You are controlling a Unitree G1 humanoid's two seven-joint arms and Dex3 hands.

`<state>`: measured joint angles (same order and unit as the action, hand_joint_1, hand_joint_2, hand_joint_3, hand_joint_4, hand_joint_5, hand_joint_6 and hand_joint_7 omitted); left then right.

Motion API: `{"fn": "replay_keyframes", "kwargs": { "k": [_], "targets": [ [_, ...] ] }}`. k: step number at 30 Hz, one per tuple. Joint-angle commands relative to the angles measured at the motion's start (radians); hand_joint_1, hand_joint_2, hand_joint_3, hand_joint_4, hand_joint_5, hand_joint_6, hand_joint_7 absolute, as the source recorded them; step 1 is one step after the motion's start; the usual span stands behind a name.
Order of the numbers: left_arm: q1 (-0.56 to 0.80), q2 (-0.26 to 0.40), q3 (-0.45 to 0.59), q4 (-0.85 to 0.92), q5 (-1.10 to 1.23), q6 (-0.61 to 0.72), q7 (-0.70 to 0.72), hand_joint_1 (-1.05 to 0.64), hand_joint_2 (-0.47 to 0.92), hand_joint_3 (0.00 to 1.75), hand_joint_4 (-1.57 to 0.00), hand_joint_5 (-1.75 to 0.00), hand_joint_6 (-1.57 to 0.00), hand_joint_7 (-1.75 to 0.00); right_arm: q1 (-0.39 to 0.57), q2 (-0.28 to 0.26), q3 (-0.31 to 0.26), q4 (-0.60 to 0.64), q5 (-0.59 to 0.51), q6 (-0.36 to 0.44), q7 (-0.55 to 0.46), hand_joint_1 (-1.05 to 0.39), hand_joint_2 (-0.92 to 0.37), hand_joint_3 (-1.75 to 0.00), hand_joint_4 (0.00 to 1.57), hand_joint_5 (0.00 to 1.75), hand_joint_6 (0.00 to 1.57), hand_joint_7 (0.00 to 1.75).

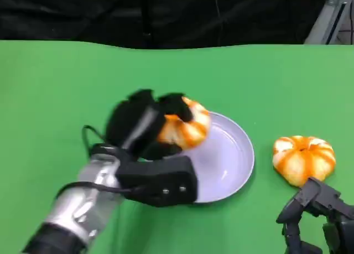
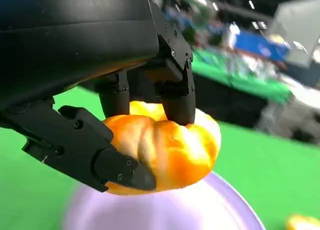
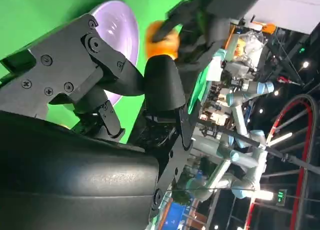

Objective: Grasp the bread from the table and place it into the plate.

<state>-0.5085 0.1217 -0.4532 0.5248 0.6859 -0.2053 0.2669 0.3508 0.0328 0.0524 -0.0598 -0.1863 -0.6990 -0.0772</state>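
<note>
— Where is the bread now?
— Gripped in the left hand, a round orange-and-white ridged bread roll held over the left rim of the lilac plate. Seen close in the left wrist view: roll pinched between dark fingers above and below, plate surface just beneath, apparently not yet touching.
— Likely handling?
— Probably light and soft; crust looks glossy, so perhaps a little slippery. Judging by the slight bulge around the fingers, gives under pressure. Best held across the domed top and underside, as now, without squeezing harder.
— Room to set down?
— Plenty. Plate bare toward its centre and right side, shallow rim only, nothing to clear. Green table open all around; far edge well away, meeting a black backdrop.
— Anything nearby to mind?
— A second roll resting on the table, right of the plate and apart from it. Right hand low just beside that roll, holding nothing, fingers apart as far as visible.
</note>
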Motion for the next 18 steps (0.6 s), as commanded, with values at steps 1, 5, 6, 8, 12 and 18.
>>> {"fn": "replay_keyframes", "kwargs": {
  "k": [1, 5, 6, 8, 12, 18],
  "targets": [
    [-0.045, -0.016, -0.013, 0.060, -0.005, -0.022, -0.009, -0.10, 0.92, 0.07, -0.54, -1.73, -0.75, -1.09, 0.008, -0.004, -0.004, -0.013, 0.000, 0.005, -0.008, -0.12, -0.49, -1.26, 0.83, 1.75, 0.75, 1.51],
    [-0.065, -0.049, -0.052, 0.152, 0.017, -0.023, -0.007, -0.07, 0.92, 0.07, -0.52, -1.74, -0.62, -1.45, 0.010, 0.001, -0.001, -0.012, 0.002, 0.003, -0.011, -0.12, -0.49, -1.25, 0.84, 1.75, 0.76, 1.51],
    [-0.068, -0.056, -0.060, 0.172, 0.019, -0.022, -0.007, -0.07, 0.92, 0.07, -0.52, -1.74, -0.59, -1.50, 0.013, 0.003, 0.000, -0.017, -0.003, 0.010, -0.013, -0.12, -0.49, -1.25, 0.84, 1.75, 0.76, 1.51],
    [-0.074, -0.061, -0.068, 0.194, 0.017, -0.022, -0.010, -0.08, 0.92, 0.11, -0.50, -1.75, -0.52, -1.60, 0.019, 0.003, 0.000, -0.029, -0.013, 0.022, -0.015, -0.13, -0.50, -1.24, 0.84, 1.75, 0.76, 1.51],
    [-0.082, -0.063, -0.072, 0.212, 0.015, -0.026, -0.005, -0.09, 0.92, 0.12, -0.49, -1.75, -0.50, -1.62, 0.021, 0.003, 0.001, -0.037, -0.017, 0.031, -0.017, -0.13, -0.50, -1.23, 0.84, 1.75, 0.76, 1.51],
    [-0.102, -0.073, -0.081, 0.279, 0.025, -0.044, 0.024, -0.08, 0.92, 0.15, -0.49, -1.75, -0.53, -1.55, 0.029, 0.003, 0.004, -0.048, -0.031, 0.034, -0.024, -0.12, -0.51, -1.22, 0.83, 1.75, 0.75, 1.51]
  ]
}}
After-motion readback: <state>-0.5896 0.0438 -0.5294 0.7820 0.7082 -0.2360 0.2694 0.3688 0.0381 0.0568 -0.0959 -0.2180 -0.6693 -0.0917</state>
